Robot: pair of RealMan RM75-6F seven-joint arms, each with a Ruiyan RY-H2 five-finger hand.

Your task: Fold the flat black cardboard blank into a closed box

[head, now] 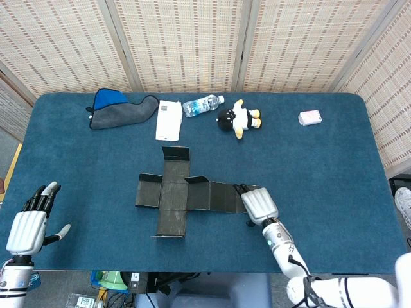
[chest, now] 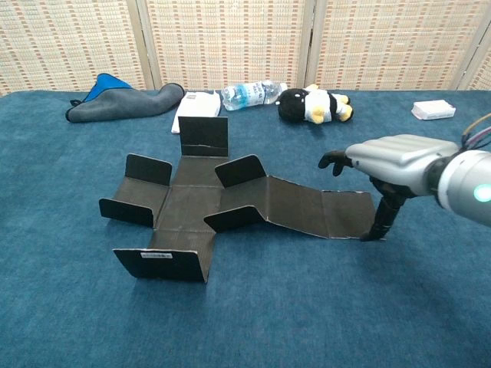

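The black cardboard blank lies spread in a cross shape mid-table, several of its flaps standing partly up and a long panel stretching right. My right hand hovers over the right end of that long panel, fingers spread and holding nothing; its thumb points down at the panel's right edge. My left hand waits at the table's front left corner, open, far from the blank. The chest view does not show it.
Along the far edge lie a blue-and-grey cloth, a white packet, a water bottle, a black-and-white plush toy and a small pink-white box.
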